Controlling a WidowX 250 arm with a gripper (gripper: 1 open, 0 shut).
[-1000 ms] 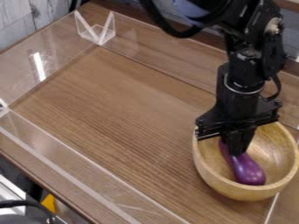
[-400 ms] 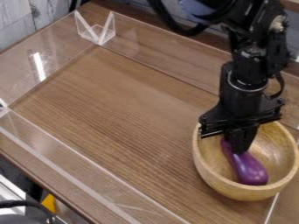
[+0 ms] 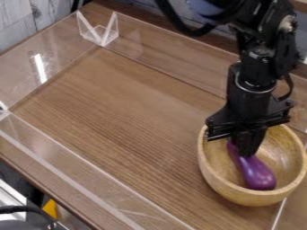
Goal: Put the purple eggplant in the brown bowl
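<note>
A brown wood-grain table (image 3: 120,99) sits fenced by low clear plastic walls (image 3: 66,166). At the near right stands a round, thick-rimmed wooden bowl (image 3: 216,183) of pale tan. The glossy purple eggplant (image 3: 253,172) lies inside it, tilted, with the black gripper (image 3: 249,148) pointing straight down, its fingers closed on the eggplant's upper end.

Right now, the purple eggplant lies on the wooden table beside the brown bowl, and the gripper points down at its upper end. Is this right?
Not quite. The eggplant does not lie on the table beside the bowl; it lies inside the bowl, as the camera view shows. The rest holds: the gripper points down at its upper end.
</note>
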